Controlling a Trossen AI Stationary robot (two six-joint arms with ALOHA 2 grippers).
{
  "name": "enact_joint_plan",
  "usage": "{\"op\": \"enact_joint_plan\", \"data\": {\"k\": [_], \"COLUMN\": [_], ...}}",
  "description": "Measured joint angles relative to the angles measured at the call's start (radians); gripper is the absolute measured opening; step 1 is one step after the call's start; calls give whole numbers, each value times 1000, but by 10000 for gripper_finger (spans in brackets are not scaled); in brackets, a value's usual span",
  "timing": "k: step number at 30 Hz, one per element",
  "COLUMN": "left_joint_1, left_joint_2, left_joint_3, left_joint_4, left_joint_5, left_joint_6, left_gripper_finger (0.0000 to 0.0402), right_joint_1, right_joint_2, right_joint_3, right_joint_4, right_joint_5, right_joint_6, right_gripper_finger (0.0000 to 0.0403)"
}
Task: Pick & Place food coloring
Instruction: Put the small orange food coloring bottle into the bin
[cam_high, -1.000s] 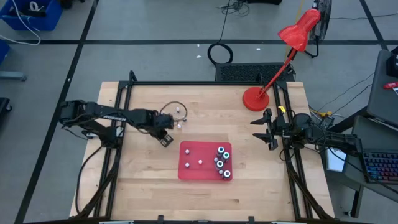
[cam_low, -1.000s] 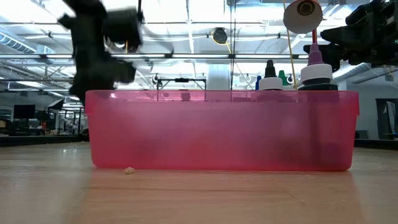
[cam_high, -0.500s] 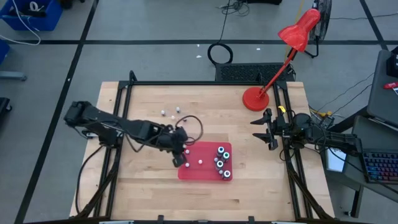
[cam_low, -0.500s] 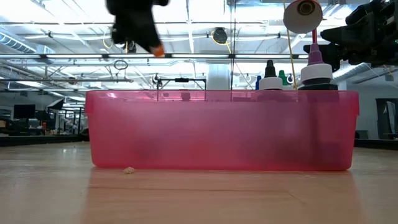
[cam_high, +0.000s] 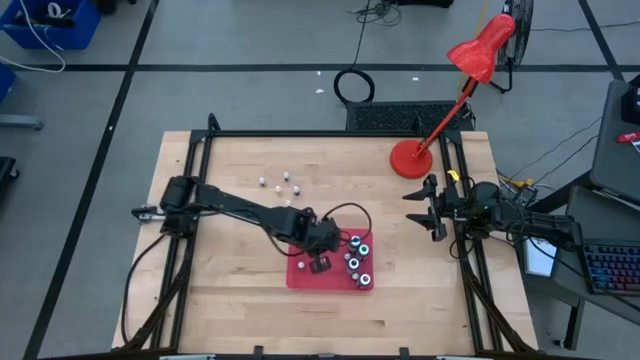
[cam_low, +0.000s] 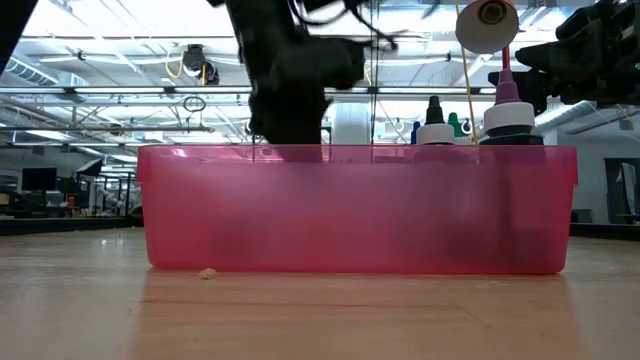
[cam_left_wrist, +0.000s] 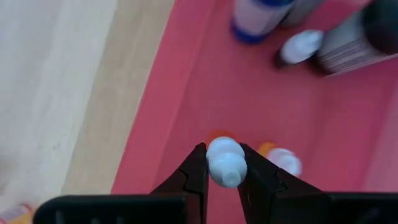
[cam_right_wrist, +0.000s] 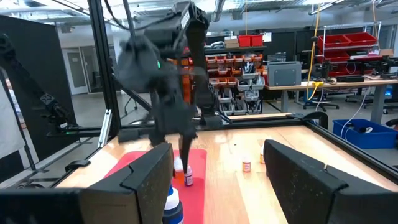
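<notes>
The food coloring bottles stand in two groups. Several larger dark ones (cam_high: 355, 260) with white tops stand in the right part of the red tray (cam_high: 300, 275). A few tiny white ones (cam_high: 283, 181) stand on the wood at the far left. My left gripper (cam_high: 320, 263) hangs over the tray's middle, shut on one tiny white bottle (cam_left_wrist: 225, 163). Another tiny bottle (cam_left_wrist: 281, 159) with an orange part stands on the tray floor beside it. My right gripper (cam_high: 425, 208) waits open at the table's right edge. My left gripper pinches the tiny white bottle (cam_left_wrist: 225, 168) between its two fingers (cam_left_wrist: 198, 163), one on each side of it. The fingers come from above, pointing down into the tray. Whether the bottle touches the tray floor, I cannot tell.
A red desk lamp has its base (cam_high: 408, 158) on the table's far right corner. In the low view the tray's pink wall (cam_low: 360, 210) hides what lies inside it. Bare wood lies near and left of the tray.
My left gripper has travelled from the tiny bottles at the far left toward the table's right and near edge, carrying one bottle. It now hangs over the tray's middle and has stayed at about the same height. The right arm has kept still.
</notes>
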Motion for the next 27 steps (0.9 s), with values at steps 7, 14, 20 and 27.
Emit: {"op": "enact_joint_plan", "data": {"k": [7, 14, 20, 27], "left_joint_1": [25, 32, 32, 55], "left_joint_2": [89, 123, 120, 59], "left_joint_3": [0, 1, 1, 0], "left_joint_4": [-7, 5, 8, -42], "left_joint_5": [35, 63, 62, 194], "left_joint_6": [-8, -30, -52, -56], "left_gripper_finger": [60, 66, 129, 168], "right_joint_1": [0, 0, 0, 0], "right_joint_2": [0, 0, 0, 0], "right_joint_3": [0, 0, 0, 0], "right_joint_4": [-1, -1, -2, -2], "right_joint_5": [0, 0, 0, 0], "right_joint_6": [0, 0, 0, 0], "right_gripper_finger": [238, 238, 238, 238]}}
